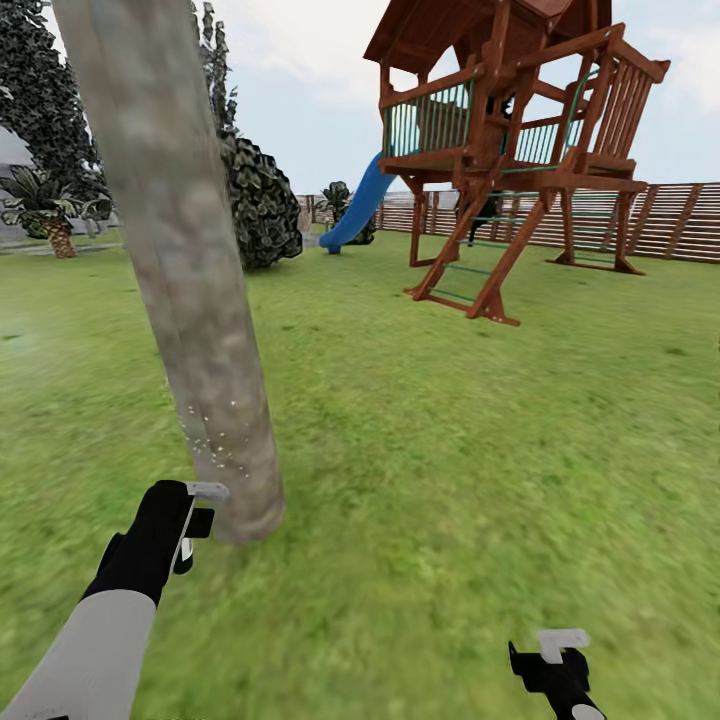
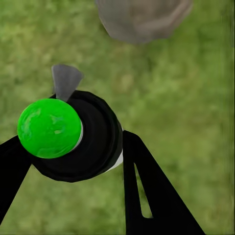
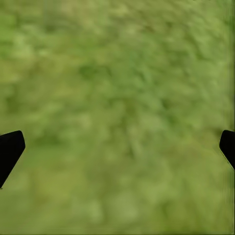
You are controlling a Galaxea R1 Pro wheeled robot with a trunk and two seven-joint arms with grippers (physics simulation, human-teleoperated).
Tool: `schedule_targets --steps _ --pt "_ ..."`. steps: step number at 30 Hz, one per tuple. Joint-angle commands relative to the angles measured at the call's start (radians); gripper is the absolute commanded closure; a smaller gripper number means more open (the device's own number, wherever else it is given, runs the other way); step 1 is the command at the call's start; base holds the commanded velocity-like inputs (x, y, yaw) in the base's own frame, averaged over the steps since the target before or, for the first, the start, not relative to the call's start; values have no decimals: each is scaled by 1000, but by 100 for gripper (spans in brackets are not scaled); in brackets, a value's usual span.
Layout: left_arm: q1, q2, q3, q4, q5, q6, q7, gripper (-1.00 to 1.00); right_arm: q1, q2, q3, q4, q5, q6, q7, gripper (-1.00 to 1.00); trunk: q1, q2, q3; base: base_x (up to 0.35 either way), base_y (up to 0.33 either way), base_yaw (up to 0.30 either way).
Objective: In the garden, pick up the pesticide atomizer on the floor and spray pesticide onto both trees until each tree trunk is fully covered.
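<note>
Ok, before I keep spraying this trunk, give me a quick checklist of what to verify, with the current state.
1. Atomizer held: ok. The left pincer has its fingers on either side of the atomizer with the green cap.
2. Nozzle aimed at the tree trunk: ok, the grey nozzle points toward its base.
3. Pesticide landing on bark: ok, white specks show low on the trunk.
4. Trunk fully covered: not ok, specks only near the bottom.
5. Right pincer free: ok, open over the grass.
6. Second tree located: cannot tell, though other trees show behind this trunk.
</note>
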Motion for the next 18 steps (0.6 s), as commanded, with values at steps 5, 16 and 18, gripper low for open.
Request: schedule_targets --steps 5,16,18 --pt "-1 0 1 -1 -12 4 -10 100 -1 0 -6 2 11 -3 -5 -100 0 0 -1 0 -271 204" --pt "-1 0 2 0 -11 3 -10 100 -1 0 -6 2 11 -3 -5 -100 0 0 -1 34 -271 276" --pt "-1 0 2 0 -11 4 -10 100 -1 0 -6 2 11 -3 -5 -100 0 0 -1 84 -271 276"
